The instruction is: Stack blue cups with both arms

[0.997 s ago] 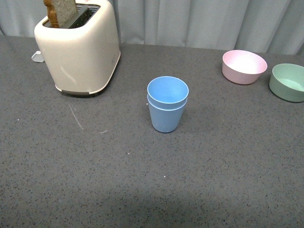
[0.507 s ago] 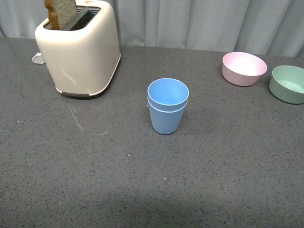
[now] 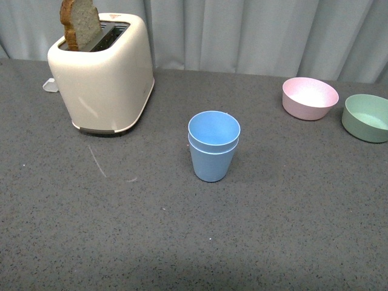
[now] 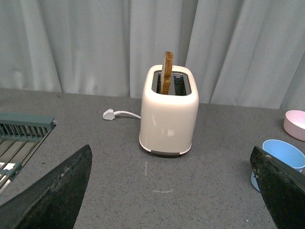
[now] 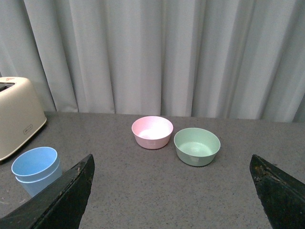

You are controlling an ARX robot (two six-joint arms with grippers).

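The two light blue cups [image 3: 213,145] stand nested, one inside the other, upright at the middle of the grey table. They also show in the left wrist view [image 4: 281,160] and in the right wrist view [image 5: 37,169]. Neither arm shows in the front view. My left gripper [image 4: 174,191] is open and empty, its black fingers [image 4: 57,195] wide apart, well back from the cups. My right gripper [image 5: 174,191] is open and empty too, its fingers [image 5: 279,193] wide apart, away from the cups.
A cream toaster [image 3: 103,73] with a slice of bread [image 3: 80,23] stands at the back left, its plug [image 4: 109,114] behind it. A pink bowl [image 3: 310,98] and a green bowl [image 3: 365,117] sit at the back right. A green rack [image 4: 21,131] shows in the left wrist view.
The front view has shifted: everything sits slightly lower in the frame than before. The nested cups, toaster and bowls keep their places relative to each other.
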